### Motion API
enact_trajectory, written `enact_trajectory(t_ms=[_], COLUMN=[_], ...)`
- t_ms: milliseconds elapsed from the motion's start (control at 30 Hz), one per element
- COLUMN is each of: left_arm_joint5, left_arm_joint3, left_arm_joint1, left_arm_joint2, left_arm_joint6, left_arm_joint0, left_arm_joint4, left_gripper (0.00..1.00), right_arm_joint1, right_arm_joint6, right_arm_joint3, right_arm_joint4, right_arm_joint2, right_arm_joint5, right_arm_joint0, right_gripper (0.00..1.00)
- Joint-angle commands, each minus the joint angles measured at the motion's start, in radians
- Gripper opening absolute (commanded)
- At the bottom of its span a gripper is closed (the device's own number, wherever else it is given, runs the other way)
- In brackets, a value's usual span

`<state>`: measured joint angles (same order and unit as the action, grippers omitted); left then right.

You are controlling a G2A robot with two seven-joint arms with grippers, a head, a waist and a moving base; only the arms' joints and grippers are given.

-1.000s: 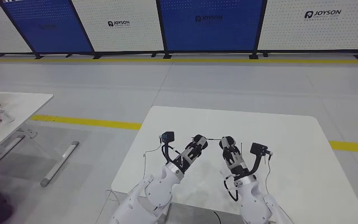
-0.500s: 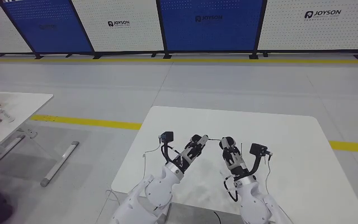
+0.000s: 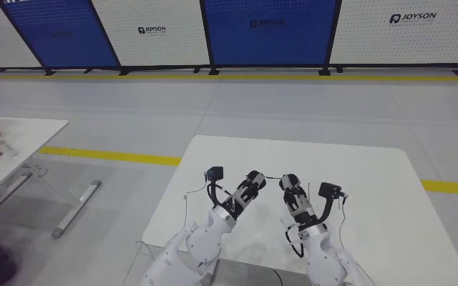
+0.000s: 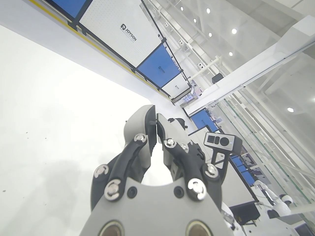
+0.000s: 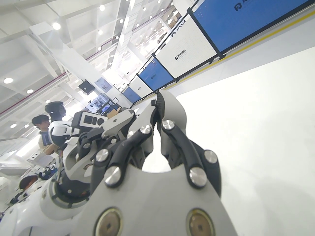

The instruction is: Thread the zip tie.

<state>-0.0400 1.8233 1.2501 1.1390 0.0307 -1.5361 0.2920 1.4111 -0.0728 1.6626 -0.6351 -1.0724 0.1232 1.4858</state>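
Note:
Over the front part of the white table (image 3: 358, 164), a thin black zip tie (image 3: 274, 176) spans the short gap between my two grippers. My left gripper (image 3: 257, 178) holds one end, with its fingers pressed together in the left wrist view (image 4: 156, 120) and a small black bit at the tips. My right gripper (image 3: 288, 181) is shut on the other end, and a black piece (image 5: 153, 103) shows at its closed tips (image 5: 157, 104). The two grippers face each other, a few centimetres apart, well above the tabletop.
The table edge (image 3: 168, 207) lies close to the left arm. Bare tabletop stretches to the far side and to the right (image 3: 386, 214). Another table (image 3: 21, 136) and a grey bar (image 3: 75, 209) on the floor are off to the left.
The left gripper has shifted very slightly and come back. The right arm has kept still. The right stays shut on the zip tie; the left opened briefly and has just closed again.

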Motion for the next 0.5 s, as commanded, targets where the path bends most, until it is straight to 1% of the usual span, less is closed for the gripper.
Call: enact_trajectory(t_ms=[0,233,267,300,333,367,400,433,467], left_arm_joint5=[0.0,0.003,0.004,0.005,0.006,0.006,0.006,0.007,0.007], left_arm_joint3=[0.0,-0.008,-0.008,-0.008,-0.008,-0.007,-0.007,-0.007,-0.007], left_arm_joint1=[0.0,0.001,0.001,0.001,0.001,0.001,0.002,0.002,0.002], left_arm_joint2=[0.002,-0.002,-0.003,-0.003,-0.004,-0.005,-0.006,-0.006,-0.006], left_arm_joint6=[0.001,-0.001,-0.001,-0.001,-0.002,-0.003,-0.004,-0.005,-0.005], left_arm_joint0=[0.001,0.004,0.004,0.004,0.004,0.003,0.003,0.003,0.002], left_arm_joint4=[-0.001,-0.005,-0.006,-0.005,-0.002,-0.002,-0.002,-0.002,-0.003], left_gripper=[0.0,0.0,0.13,0.39,0.45,0.47,0.48,0.46,0.46], right_arm_joint1=[0.0,0.001,0.001,0.001,0.001,0.001,0.001,0.001,0.001], right_arm_joint6=[0.002,0.005,0.006,0.006,0.007,0.007,0.007,0.007,0.007], right_arm_joint3=[-0.001,-0.004,-0.004,-0.004,-0.004,-0.004,-0.004,-0.004,-0.004], right_arm_joint4=[0.003,0.007,0.007,0.006,0.005,0.003,0.003,0.002,0.002], right_arm_joint2=[0.0,-0.002,-0.002,-0.002,-0.002,-0.001,-0.001,-0.001,-0.001], right_arm_joint5=[0.0,0.002,0.003,0.004,0.004,0.005,0.005,0.005,0.006], right_arm_joint0=[-0.001,-0.003,-0.003,-0.003,-0.003,-0.003,-0.003,-0.002,-0.002], right_gripper=[0.0,0.0,0.0,0.0,0.0,0.0,0.0,0.0,0.0])
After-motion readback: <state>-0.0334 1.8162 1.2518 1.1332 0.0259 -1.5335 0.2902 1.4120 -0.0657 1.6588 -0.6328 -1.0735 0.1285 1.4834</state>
